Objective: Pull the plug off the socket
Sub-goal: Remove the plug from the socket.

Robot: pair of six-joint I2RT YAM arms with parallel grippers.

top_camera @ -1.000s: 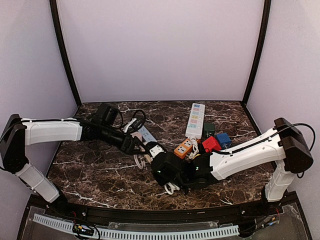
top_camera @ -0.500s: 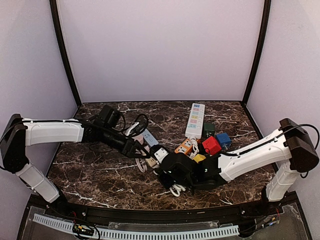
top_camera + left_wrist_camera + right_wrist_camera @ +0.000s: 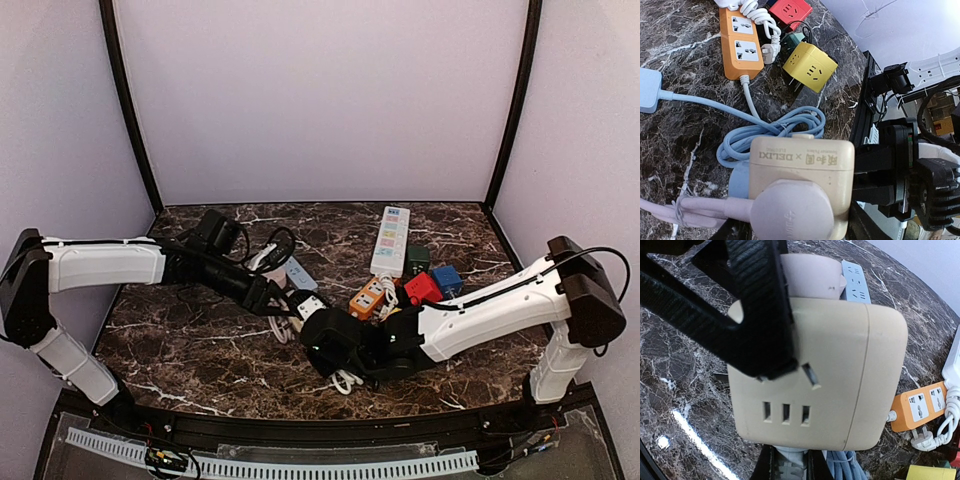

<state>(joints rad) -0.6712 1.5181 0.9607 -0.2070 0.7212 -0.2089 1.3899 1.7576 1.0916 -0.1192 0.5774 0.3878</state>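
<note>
A beige cube socket [image 3: 311, 305] is held above the table between both grippers. In the left wrist view the cube [image 3: 802, 162] carries a pale lilac plug [image 3: 790, 212] in the face towards the camera, and a light blue plug [image 3: 740, 182] with a coiled blue cord sits at its left side. My left gripper [image 3: 290, 303] is shut on the cube, and one of its black fingers [image 3: 760, 305] crosses the cube's face [image 3: 840, 375]. My right gripper [image 3: 790, 467] is shut on the light blue plug [image 3: 790, 460] under the cube.
An orange power strip [image 3: 367, 296], a yellow cube [image 3: 809, 66], a red cube [image 3: 422, 288], a blue cube [image 3: 447, 280] and a long white strip [image 3: 390, 240] lie right of centre. A light blue strip [image 3: 297, 272] lies behind the grippers. A white cord [image 3: 345, 378] lies below the right gripper.
My right gripper swung a little right, then back left. The cube socket shifted slightly with it and stays held between both grippers.
</note>
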